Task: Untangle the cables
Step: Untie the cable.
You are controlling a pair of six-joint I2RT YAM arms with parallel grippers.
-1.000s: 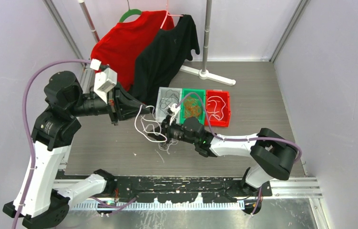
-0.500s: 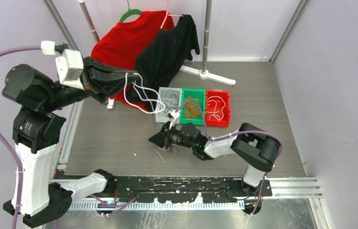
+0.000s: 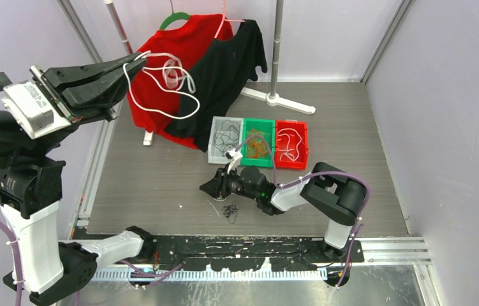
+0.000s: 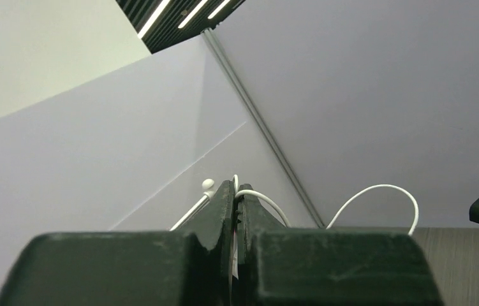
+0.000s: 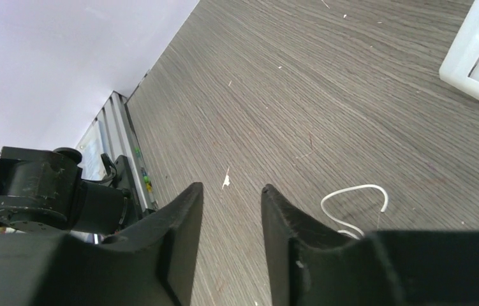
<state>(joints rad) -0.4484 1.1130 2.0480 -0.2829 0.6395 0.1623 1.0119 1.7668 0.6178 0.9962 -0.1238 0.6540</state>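
Tangle of black cable (image 3: 229, 209) is seen on the bench (image 3: 147, 191) just nearside of the spread, empty right pincer (image 3: 206, 188); white cable (image 4: 380, 186) is pinched aloft by the left pincer (image 3: 136, 59).

Left arm (image 3: 30, 233) is standing tall on its side, upper links stacked high, forearm reaching up and toward the rear right. The left gripper (image 3: 136, 60) is clamping a white cable (image 4: 377, 186) (on the wrist view its fingers (image 4: 222, 207) are pressing flush, the cord running out between them). Right arm (image 3: 337, 194) is lying low, elbow folded, forearm stretching leftward. The right gripper (image 3: 206, 187) is pointing left, jaws standing apart and holding nothing.
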